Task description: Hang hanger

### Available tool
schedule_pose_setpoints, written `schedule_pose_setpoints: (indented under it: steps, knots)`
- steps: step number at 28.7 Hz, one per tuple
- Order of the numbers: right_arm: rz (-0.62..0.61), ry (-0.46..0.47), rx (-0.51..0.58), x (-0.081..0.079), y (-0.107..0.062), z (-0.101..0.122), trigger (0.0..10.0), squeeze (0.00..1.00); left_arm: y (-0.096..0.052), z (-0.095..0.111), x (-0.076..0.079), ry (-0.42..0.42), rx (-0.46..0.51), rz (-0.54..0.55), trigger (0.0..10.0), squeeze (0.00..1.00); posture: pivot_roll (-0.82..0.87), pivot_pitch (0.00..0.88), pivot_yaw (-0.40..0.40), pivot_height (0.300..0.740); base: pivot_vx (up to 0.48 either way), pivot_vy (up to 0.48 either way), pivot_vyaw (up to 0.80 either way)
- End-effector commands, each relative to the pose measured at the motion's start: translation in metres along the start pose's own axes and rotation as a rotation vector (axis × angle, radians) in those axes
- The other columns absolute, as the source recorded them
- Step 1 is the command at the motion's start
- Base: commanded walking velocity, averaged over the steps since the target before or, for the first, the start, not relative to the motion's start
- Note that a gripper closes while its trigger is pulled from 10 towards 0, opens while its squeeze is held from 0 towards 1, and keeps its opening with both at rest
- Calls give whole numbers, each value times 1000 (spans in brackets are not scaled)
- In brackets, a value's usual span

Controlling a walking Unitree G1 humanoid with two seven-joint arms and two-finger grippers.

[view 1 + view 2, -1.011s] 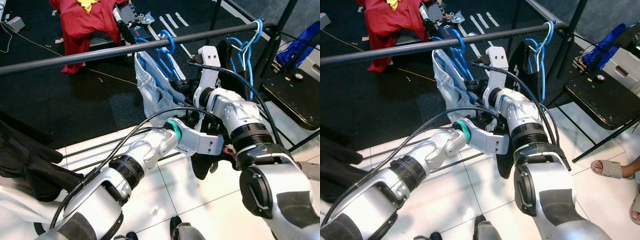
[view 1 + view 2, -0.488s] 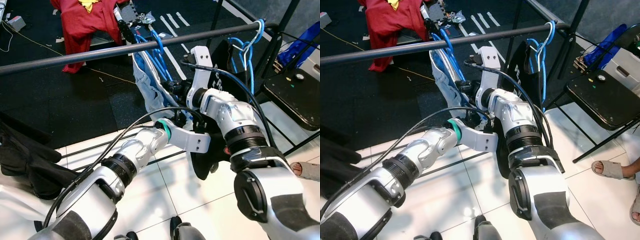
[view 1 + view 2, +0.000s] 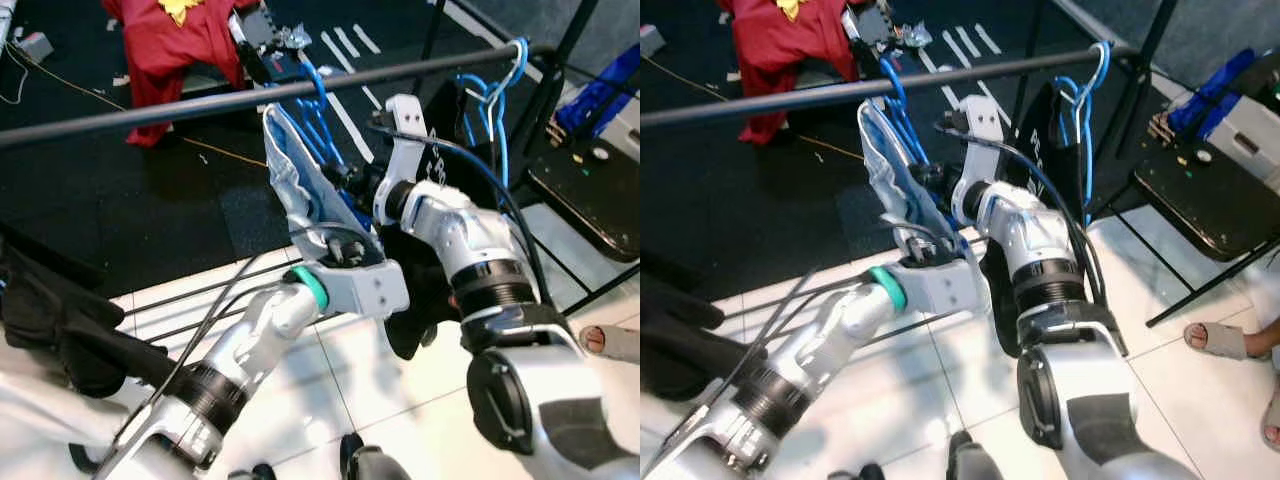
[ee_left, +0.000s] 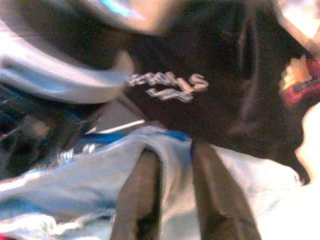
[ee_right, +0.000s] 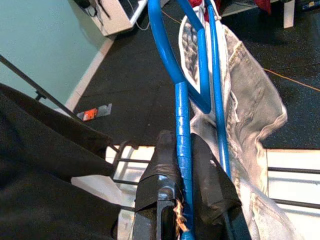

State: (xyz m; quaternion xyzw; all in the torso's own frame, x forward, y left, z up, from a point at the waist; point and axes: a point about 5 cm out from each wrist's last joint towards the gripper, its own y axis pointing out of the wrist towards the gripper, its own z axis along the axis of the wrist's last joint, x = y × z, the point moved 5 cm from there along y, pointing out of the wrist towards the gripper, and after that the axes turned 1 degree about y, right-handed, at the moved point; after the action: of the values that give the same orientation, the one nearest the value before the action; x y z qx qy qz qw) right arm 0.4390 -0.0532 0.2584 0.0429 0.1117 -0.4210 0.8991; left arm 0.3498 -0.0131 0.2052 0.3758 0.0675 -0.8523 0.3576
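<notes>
The right claw (image 5: 182,165) pinches the blue hanger (image 5: 181,115) between its two black fingers, low on the hanger's bar, with the hanger rising from it so that its hook (image 3: 312,80) sits up against the black rail (image 3: 150,110), near the rail's middle. The pale jeans (image 3: 300,185) droop from the hanger, just beside that claw. The left claw (image 4: 172,192) sits below, its fingers nearly pressed together on a fold of the jeans (image 4: 90,180).
</notes>
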Motion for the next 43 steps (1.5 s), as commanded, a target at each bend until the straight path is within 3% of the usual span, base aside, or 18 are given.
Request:
schedule_pose_setpoints:
  steps: [1, 2, 4, 7, 8, 11, 15, 17, 20, 21, 24, 25, 26, 29, 32, 38, 43]
  knots:
    - [-15, 22, -16, 1, 0, -10, 10000, 0, -8, 36, -5, -169, 144, -22, 10000, 0, -134, 190, 50, 740, 0, 0, 0]
    - [-28, 15, -9, 4, -3, -10, 10000, 0, -17, 44, -8, -281, 175, -30, 10000, 0, -131, 191, 49, 740, 0, 0, 0]
    - [-54, -3, 6, 10, -6, -8, 10000, 0, -29, 51, -15, -402, 200, -19, 10000, 0, -130, 191, 47, 740, 0, 0, 0]
    - [-62, -4, 11, 12, -8, -8, 10000, 0, -32, 51, -17, -427, 200, -5, 10000, 0, -130, 191, 47, 740, 0, 0, 0]
    - [-72, -7, 14, 14, -10, -8, 10000, 0, -38, 44, -16, -359, 165, -7, 10000, 0, -129, 192, 45, 740, 0, 0, 0]
    - [-86, -21, 19, 18, -13, -8, 10000, 0, -48, 33, -15, -307, 108, -2, 10000, 0, -125, 189, 42, 740, 0, 0, 0]
    - [-108, -35, 39, 21, -18, -6, 10000, 0, -60, 24, -21, -358, 55, 37, 10000, 0, -120, 187, 40, 740, 0, 0, 0]
    - [-128, -32, 68, 24, -23, -1, 10000, 0, -66, 13, -25, -369, -1, 78, 10000, 0, -116, 184, 37, 740, 0, 0, 0]
    - [-198, -74, 163, 31, -40, 13, 10000, 0, -82, -16, -35, -358, -161, 229, 10000, 0, -113, 179, 37, 740, 0, 0, 0]
    - [-198, -74, 163, 31, -40, 13, 10000, 0, -82, -16, -35, -358, -161, 229, 10000, 0, -113, 179, 37, 740, 0, 0, 0]
    - [-262, -179, 217, 32, -56, 15, 10000, 0, -93, -28, -45, -454, -228, 398, 10000, 0, -115, 173, 43, 740, 0, 0, 0]
    - [-262, -179, 217, 32, -56, 15, 10000, 0, -93, -28, -45, -454, -228, 398, 10000, 0, -115, 173, 43, 740, 0, 0, 0]
    - [-281, -296, 241, 27, -62, 14, 10000, 0, -96, -28, -50, -526, -230, 469, 10000, 0, -120, 168, 43, 740, 0, 0, 0]
    - [-246, -372, 249, 14, -64, 7, 10000, 0, -97, -25, -55, -588, -218, 532, 10000, 0, -121, 162, 41, 740, 0, 0, 0]
    - [-198, -365, 282, 1, -65, 6, 10000, 0, -101, -21, -63, -595, -212, 599, 10000, 0, -121, 156, 37, 740, 0, 0, 0]
    - [-188, -376, 353, -6, -69, 21, 10000, 0, -107, -22, -63, -580, -232, 622, 10000, 0, -120, 150, 33, 740, 0, 0, 0]
    - [-144, -275, 439, -16, -73, 32, 10000, 0, -114, -21, -65, -565, -252, 652, 10000, 0, -112, 144, 26, 740, 0, 0, 0]
